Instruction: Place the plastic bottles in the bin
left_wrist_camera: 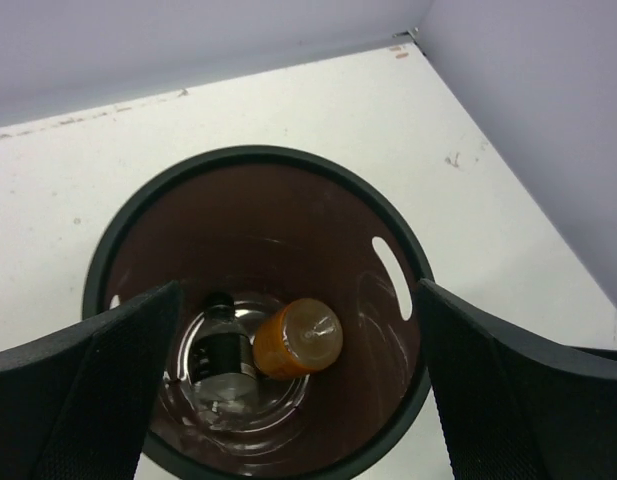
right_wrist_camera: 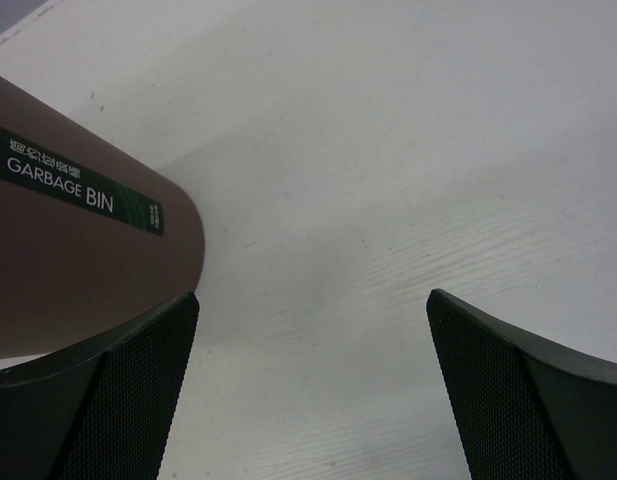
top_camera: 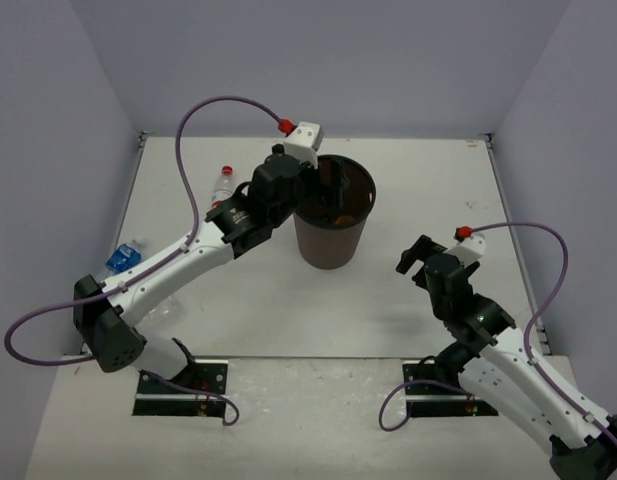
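Three bottles lie out on the table (top_camera: pixel 388 310) and two sit in the bin; we judge the job about half done. Nearest the bases, the right gripper (right_wrist_camera: pixel 313 295) hangs low over bare table just right of the bin (top_camera: pixel 328 245), jaws spread wide with nothing between them. Level with it, far to the left, the blue-label bottle (top_camera: pixel 123 258) rests just beside the left arm (top_camera: pixel 178 260). It is clear plastic and partly hidden by the arm, so we cannot tell its long axis. Farther back, the red-cap bottle (top_camera: pixel 220 185) lies on its side, clear, its long axis running roughly away from the bases with the cap at the far end. Both are left of the bin and well apart from the right gripper, so we reckon the left arm is the nearer one for each. At about the same depth, the left gripper (left_wrist_camera: pixel 298 290) hovers over the bin mouth, released, wide and empty. Straight below it, on the bin floor, the orange bottle (left_wrist_camera: pixel 298 338) has one end turned up towards the camera. The dark-label bottle (left_wrist_camera: pixel 224 352) is touching its left side. From this gripper the red-cap bottle lies to the left, outside the rim.
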